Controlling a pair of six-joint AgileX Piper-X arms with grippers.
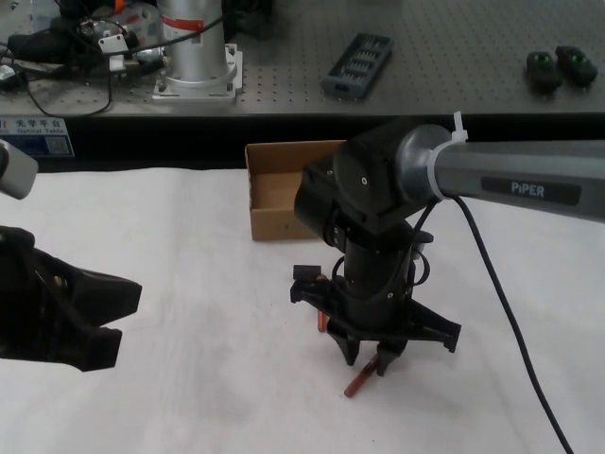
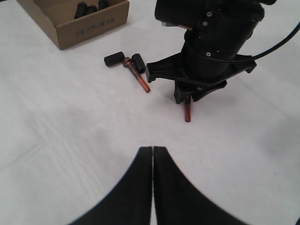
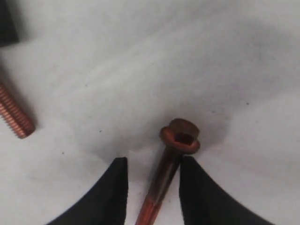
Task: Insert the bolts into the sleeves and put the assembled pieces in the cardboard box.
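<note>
My right gripper [image 1: 367, 364] points straight down at the middle of the white cloth, open around a copper bolt [image 1: 357, 382]. That bolt [image 3: 179, 136] lies between the fingers with its flanged head by the fingertips, and the left wrist view shows this bolt [image 2: 187, 112] touching the cloth. A second bolt [image 2: 138, 78] lies flat beside two black sleeves [image 2: 114, 60] [image 2: 138, 62]. The cardboard box [image 1: 274, 194] sits behind the right arm, and black pieces lie inside the box [image 2: 77, 32]. My left gripper [image 2: 153, 161] is shut and holds nothing, well apart at the left [image 1: 121, 322].
The white cloth [image 1: 208, 378] covers the bench. Behind it is a perforated metal board with a silver post [image 1: 194, 52], cables, a dark ridged block [image 1: 357, 64] and two black knobs [image 1: 560, 68]. The right arm's cable [image 1: 501, 303] hangs over the right side.
</note>
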